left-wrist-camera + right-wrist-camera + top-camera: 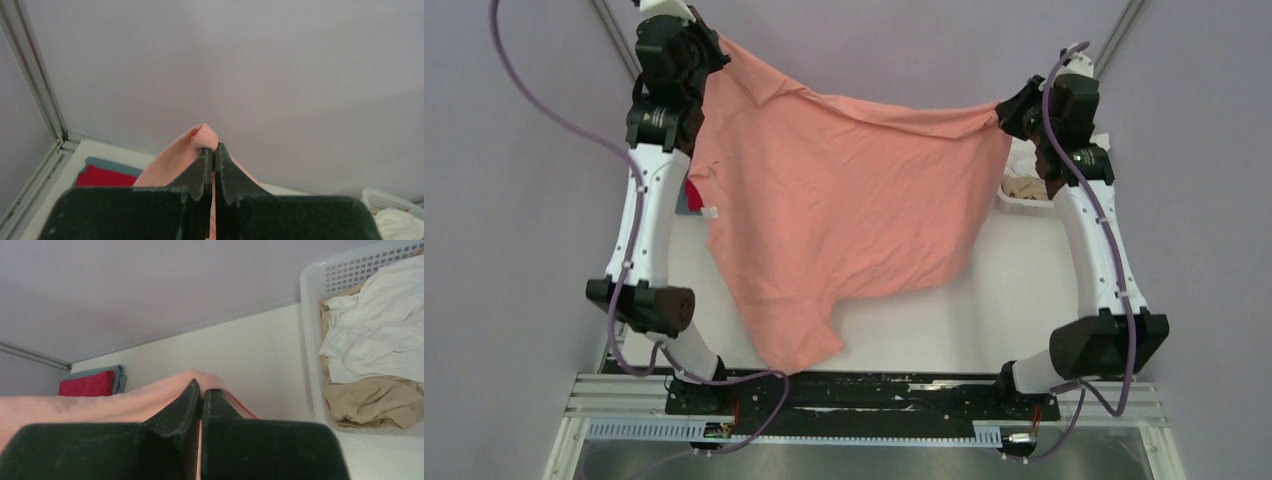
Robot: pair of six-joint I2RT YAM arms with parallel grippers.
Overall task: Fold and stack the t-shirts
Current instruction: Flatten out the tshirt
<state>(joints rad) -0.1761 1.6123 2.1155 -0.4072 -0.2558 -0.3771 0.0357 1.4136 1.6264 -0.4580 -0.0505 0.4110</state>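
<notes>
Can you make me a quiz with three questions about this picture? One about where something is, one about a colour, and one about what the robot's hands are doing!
1. Where are the white shirt and the beige shirt?
A. In the basket
B. Folded in a neat pile
C. Dangling from a gripper

2. What colour is the hanging shirt, spread in the air?
A. Grey-blue
B. White
C. Salmon-pink

3. How are the left gripper and the right gripper?
A. Both open
B. Both shut on the hanging shirt
C. One open, one shut

Answers:
1 A, they lie crumpled inside the basket's walls.
2 C, the overhead view shows it salmon-pink.
3 B, each wrist view shows its gripper clamped on that cloth.
</notes>
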